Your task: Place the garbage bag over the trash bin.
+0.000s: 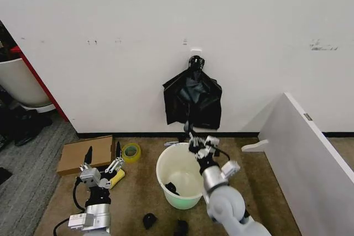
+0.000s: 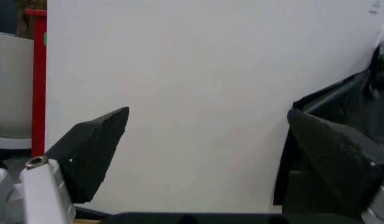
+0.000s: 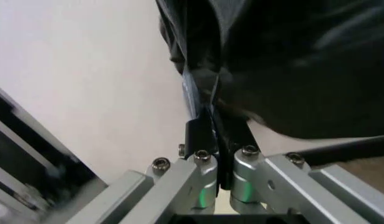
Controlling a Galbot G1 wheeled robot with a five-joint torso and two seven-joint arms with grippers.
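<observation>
A: Well, where's the bag?
B: Hanging on the wall above the bin, long axis vertical. The right gripper sits right under it, fingers pinched on its bottom edge.
A: And the left?
B: The left gripper is well off to the side, raised, fingers apart, holding nothing.
A: Anything in the bin?
B: A small black lump at the bottom.

Your right gripper: raised forward, fingers pinched together. Your left gripper: raised, fingers spread wide.
</observation>
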